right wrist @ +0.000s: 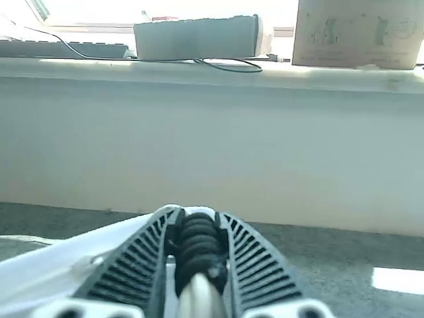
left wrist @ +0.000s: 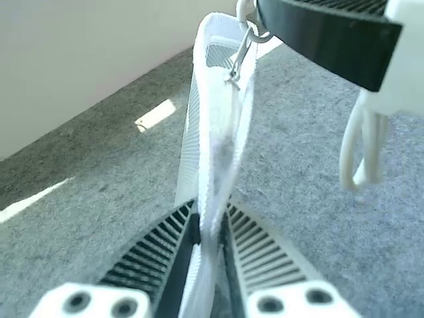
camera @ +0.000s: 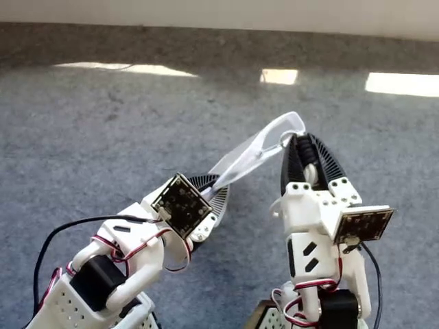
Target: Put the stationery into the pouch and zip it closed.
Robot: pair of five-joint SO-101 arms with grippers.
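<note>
Pouch hangs stretched btwn the 2 arms, off the grey bench. L tool pinches 1 end; R tool is closed on a ribbed black piece at the other.

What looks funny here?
The pouch isn't lying on the table. It hangs in the air, stretched between the left gripper and the right gripper, the left pinching one end, the right holding the black zip pull at the other. Nothing looks spilled or torn.
</note>
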